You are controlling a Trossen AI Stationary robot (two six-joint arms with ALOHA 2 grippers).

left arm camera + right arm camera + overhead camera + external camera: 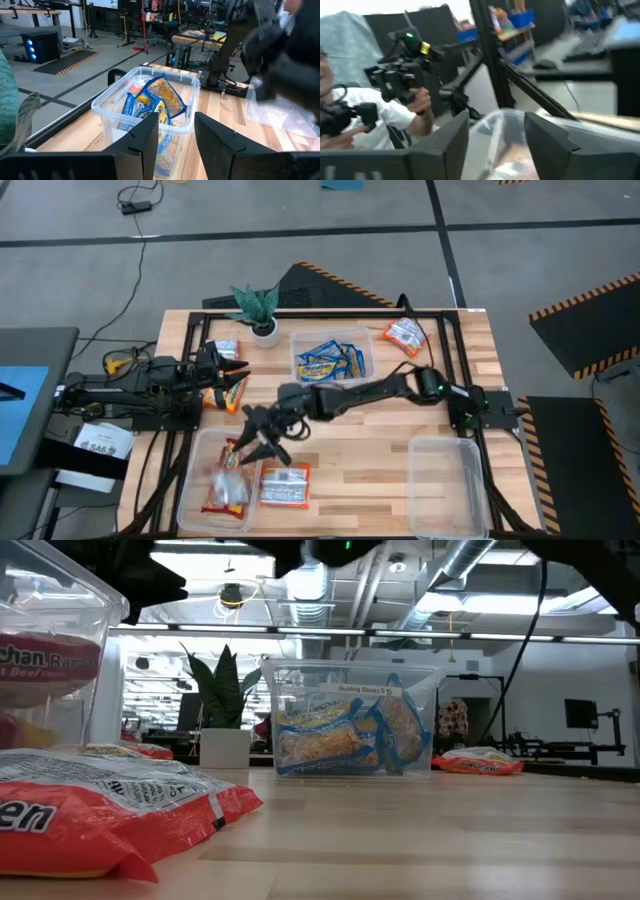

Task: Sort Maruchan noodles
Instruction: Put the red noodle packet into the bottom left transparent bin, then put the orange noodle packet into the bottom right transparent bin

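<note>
The right gripper (262, 432) is stretched across the table to the near-left clear tub (196, 480), above its far rim, with its fingers spread open and nothing seen between them. The left gripper (236, 375) is held at the left edge of the table (380, 480), its fingers parted and empty, just beside an orange-red packet (228, 393) and a second packet (224, 349) lying farther back. The Maruchan noodles are found in several places: blue-and-yellow packets (330, 360) are gathered in the far centre tub (367, 338), red-and-yellow packets (222, 480) lie inside the near-left tub, one red packet (285, 485) rests on the table just right of that tub, and another packet (405, 333) lies at the far right. A further clear tub (450, 490) is set at the near right. A potted plant (258, 308) is placed at the far edge, left of the centre tub. In the right wrist view a person in a white shirt (385, 122) is seen beyond the table.
</note>
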